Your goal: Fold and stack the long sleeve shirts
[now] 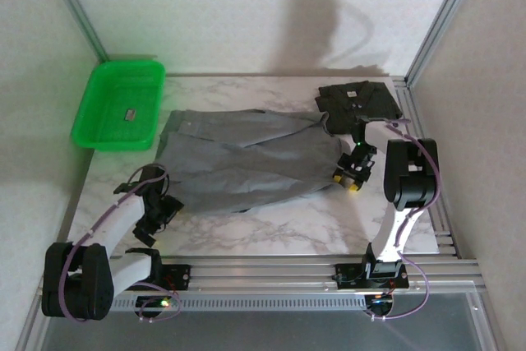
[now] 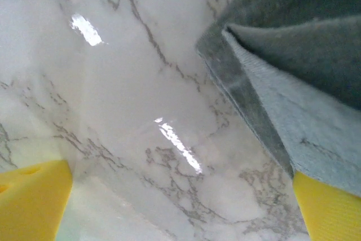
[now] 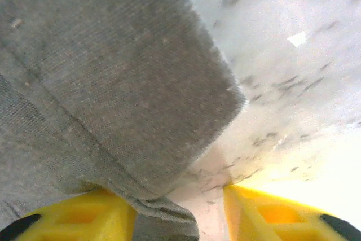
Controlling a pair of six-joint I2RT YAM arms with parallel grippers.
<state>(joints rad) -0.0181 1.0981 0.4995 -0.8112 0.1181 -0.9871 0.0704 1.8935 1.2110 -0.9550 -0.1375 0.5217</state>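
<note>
Marble table (image 1: pixel 279 223), grey shirt (image 1: pixel 246 158) spread centrally, charcoal shirt (image 1: pixel 357 98) far right, green tray (image 1: pixel 107 100) left

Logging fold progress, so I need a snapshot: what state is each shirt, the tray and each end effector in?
grey shirt: spread out, rumpled, not folded compact
charcoal shirt: folded, far right
green tray: upright, small item inside
left end effector: open, beside the grey shirt's edge
right end effector: open, jaws astride the grey shirt's edge

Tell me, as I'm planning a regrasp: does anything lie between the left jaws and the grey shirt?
Nothing visible does. The left gripper hangs open over the bare marble table, and the grey shirt has its folded edge right beside one yellow finger, with nothing between.
</note>
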